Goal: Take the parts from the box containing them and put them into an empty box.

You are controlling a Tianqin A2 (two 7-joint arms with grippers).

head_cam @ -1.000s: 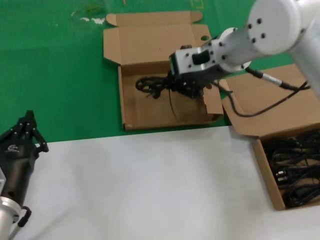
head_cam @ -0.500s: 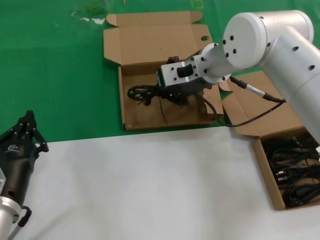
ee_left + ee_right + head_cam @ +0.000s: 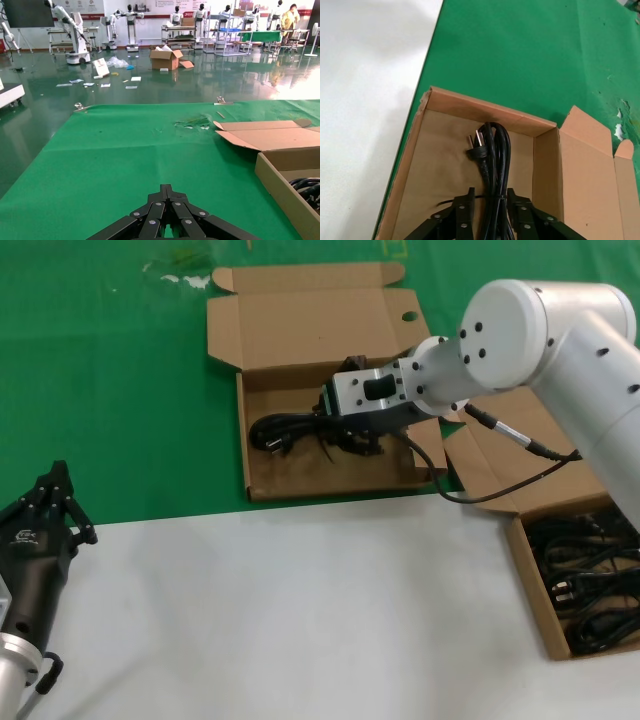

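My right gripper (image 3: 352,440) is low inside the wide carton with a punched hole in its flap (image 3: 243,445). A black power cord (image 3: 285,430) lies coiled in this carton, its plug toward the left wall. In the right wrist view the cord (image 3: 492,150) runs between the gripper's (image 3: 490,192) spread fingers, with a gap showing beside it. The askew carton (image 3: 528,580) at the right holds several more black cords (image 3: 590,585). My left gripper (image 3: 60,480) is parked at the lower left, shut and empty, as the left wrist view (image 3: 167,189) also shows.
The holed carton's lid (image 3: 300,325) lies open flat on the green mat behind it. The askew carton's lid (image 3: 560,450) lies open under my right arm. A white surface (image 3: 300,610) covers the near half. The right arm's cable (image 3: 500,485) hangs between the cartons.
My right gripper moved left and down inside the holed carton. The cord, which hung from it, now lies coiled between the gripper's fingers. The left arm has not moved.
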